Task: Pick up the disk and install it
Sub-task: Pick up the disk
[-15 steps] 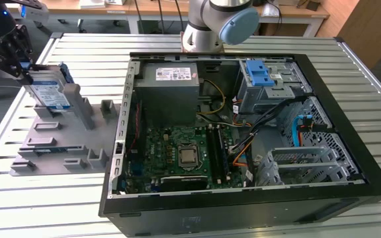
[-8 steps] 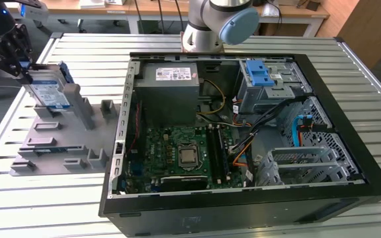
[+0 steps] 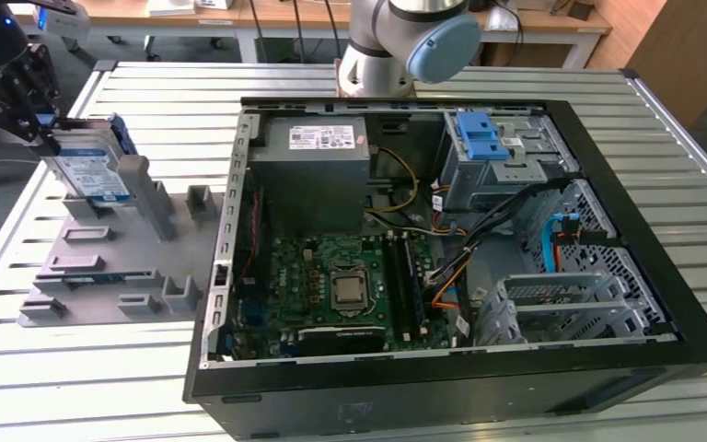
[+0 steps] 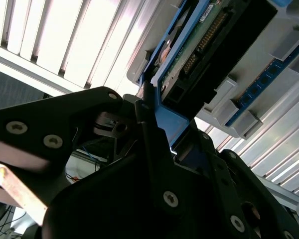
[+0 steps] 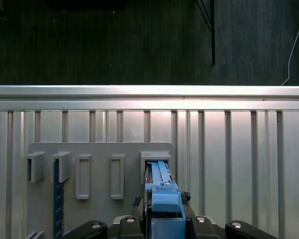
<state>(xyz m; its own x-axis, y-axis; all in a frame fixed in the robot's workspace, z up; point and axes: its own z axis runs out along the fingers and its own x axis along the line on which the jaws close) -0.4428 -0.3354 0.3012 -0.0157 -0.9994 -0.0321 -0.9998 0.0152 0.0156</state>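
Black gripper [image 4: 164, 122] parts loom closest in the second wrist view, jaws clenched on the blue-framed edge of the disk [image 4: 209, 45], whose circuit-board side faces that camera. Seen from across the room in the exterior view, the disk stands upright on its edge at the far end of a grey rack [image 3: 121, 267]. Its label side is showing, and the gripper is clamped at its upper corner, toward the exterior view's left. Its lower edge is down among the rack's posts; whether it sits in a slot or hangs just above one I can't tell.

The rack lies on a slatted metal table [image 3: 84, 387], just beside an open computer case [image 3: 452, 396] on the exterior view's right. Inside the case are a grey power supply [image 3: 317, 147], a green motherboard [image 3: 341, 285] and a metal drive cage [image 3: 514, 166] with a blue latch [image 3: 482, 138], all well apart from the disk. The arm [image 3: 390, 46] rises behind the case.
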